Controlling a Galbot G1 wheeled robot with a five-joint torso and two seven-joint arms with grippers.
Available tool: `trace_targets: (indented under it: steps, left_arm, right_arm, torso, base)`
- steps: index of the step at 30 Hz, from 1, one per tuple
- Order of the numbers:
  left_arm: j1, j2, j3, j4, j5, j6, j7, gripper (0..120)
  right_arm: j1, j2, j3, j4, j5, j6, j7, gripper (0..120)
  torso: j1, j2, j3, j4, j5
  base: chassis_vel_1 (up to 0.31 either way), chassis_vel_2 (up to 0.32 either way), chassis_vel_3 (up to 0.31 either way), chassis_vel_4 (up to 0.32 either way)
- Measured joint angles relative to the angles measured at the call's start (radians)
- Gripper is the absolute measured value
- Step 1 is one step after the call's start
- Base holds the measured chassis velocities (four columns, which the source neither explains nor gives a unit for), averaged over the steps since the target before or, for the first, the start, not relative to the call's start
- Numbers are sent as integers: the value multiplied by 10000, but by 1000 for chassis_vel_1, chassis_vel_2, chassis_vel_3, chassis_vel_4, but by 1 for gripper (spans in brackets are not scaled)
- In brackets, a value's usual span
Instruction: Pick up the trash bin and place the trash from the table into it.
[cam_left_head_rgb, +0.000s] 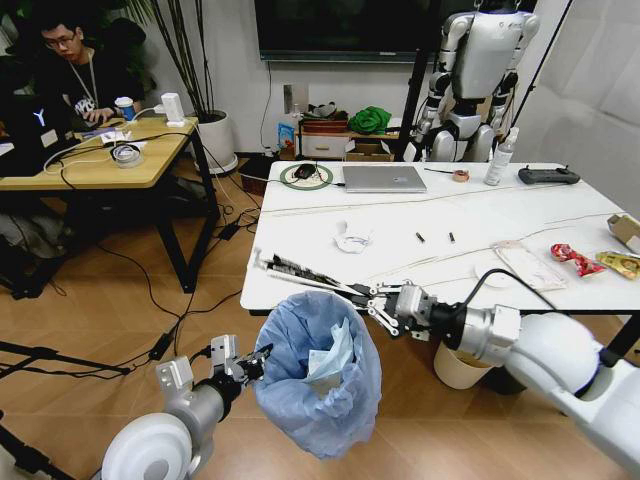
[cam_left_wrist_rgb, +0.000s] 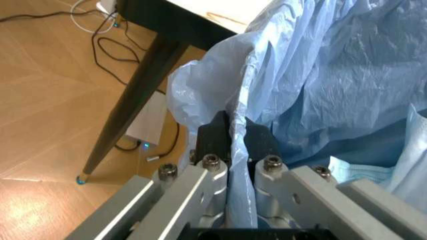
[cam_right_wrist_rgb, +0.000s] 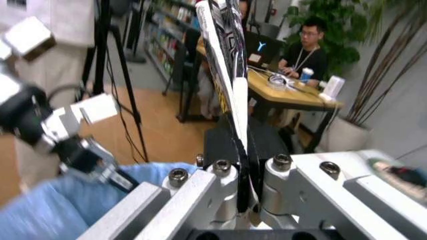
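The trash bin (cam_left_head_rgb: 318, 375), lined with a crinkly light-blue bag, hangs just off the table's (cam_left_head_rgb: 300, 225) front edge. My left gripper (cam_left_head_rgb: 256, 361) is shut on the bag's rim (cam_left_wrist_rgb: 238, 131) at the bin's left side. Bluish-white tissues (cam_left_head_rgb: 331, 364) lie inside. My right gripper (cam_left_head_rgb: 374, 299) is shut on a long flat dark-and-white package (cam_left_head_rgb: 300, 272), which sticks out leftward above the bin's far rim; the same package (cam_right_wrist_rgb: 230, 75) runs up from the right gripper (cam_right_wrist_rgb: 241, 142). On the table lie a crumpled tissue (cam_left_head_rgb: 352, 238), a clear package (cam_left_head_rgb: 529, 265), a red wrapper (cam_left_head_rgb: 576, 259) and a yellow wrapper (cam_left_head_rgb: 620, 263).
A grey laptop (cam_left_head_rgb: 385, 178), black controller (cam_left_head_rgb: 548, 176), bottle (cam_left_head_rgb: 500, 158) and tape roll (cam_left_head_rgb: 460, 175) sit along the table's far side. A cream bucket (cam_left_head_rgb: 458, 370) stands under the front edge. A wooden desk (cam_left_head_rgb: 100, 160) with a seated person is at the far left.
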Motion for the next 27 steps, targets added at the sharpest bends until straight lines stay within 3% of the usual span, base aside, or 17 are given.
trace_targets:
  steps: [7,13,27]
  left_arm:
    - [139,-76,-213,-112,41,-3,-4,0]
    - [153,-69,-212,-114,38,-3,4,0]
    - [289,65,-491,-242,-55,11,-107,0]
  right_arm:
    - [-181,760,-802,-327,1578,109,410,0]
    - [-72,1273,-1199,-655,1894,384,353,0]
    - [-426,1499,-1231,-1156,809,931,-296,0]
  torso:
    - [0,0,0,-1,1]
    - [0,0,0,0,0]
    - [0,0,0,-1,1]
  base:
    - [0,0,0,0]
    - [0,0,0,0]
    - [0,0,0,0]
